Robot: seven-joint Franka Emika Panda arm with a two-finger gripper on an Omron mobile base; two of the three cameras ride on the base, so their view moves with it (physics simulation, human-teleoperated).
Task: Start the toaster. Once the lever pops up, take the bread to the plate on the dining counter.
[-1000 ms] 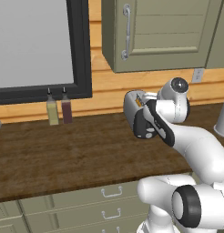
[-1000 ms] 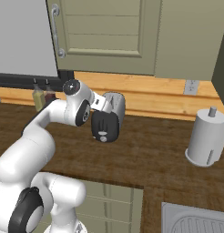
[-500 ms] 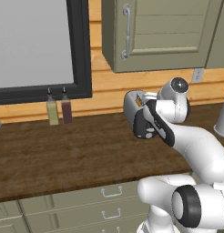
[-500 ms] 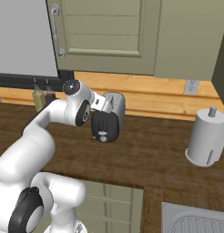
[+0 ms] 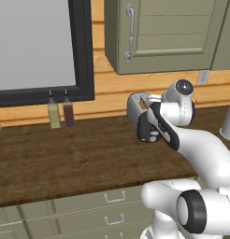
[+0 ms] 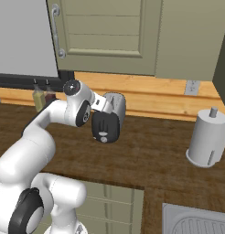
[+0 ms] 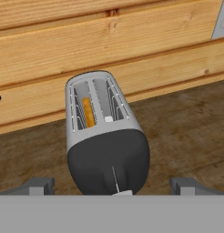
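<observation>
The toaster [image 7: 102,118] stands on a dark wood worktop [image 5: 65,158] against the plank wall, its black end panel [image 7: 109,164] turned toward me. It also shows as a silvery body in the left base view, toaster [image 5: 134,109], and in the right base view, toaster [image 6: 115,104]. The bread [image 7: 88,112] sits low in the left slot, only its tan top edge showing. My gripper [image 7: 113,186] hovers just in front of the end panel, open, with one fingertip on each side and nothing between them. The plate and the dining counter are out of view.
Two bottles [image 5: 61,113] stand at the wall to the left under a dark-framed window. A paper towel roll [image 6: 206,141] stands to the right, with a sink [image 6: 196,224] at the front right. Wall cabinets hang above the toaster.
</observation>
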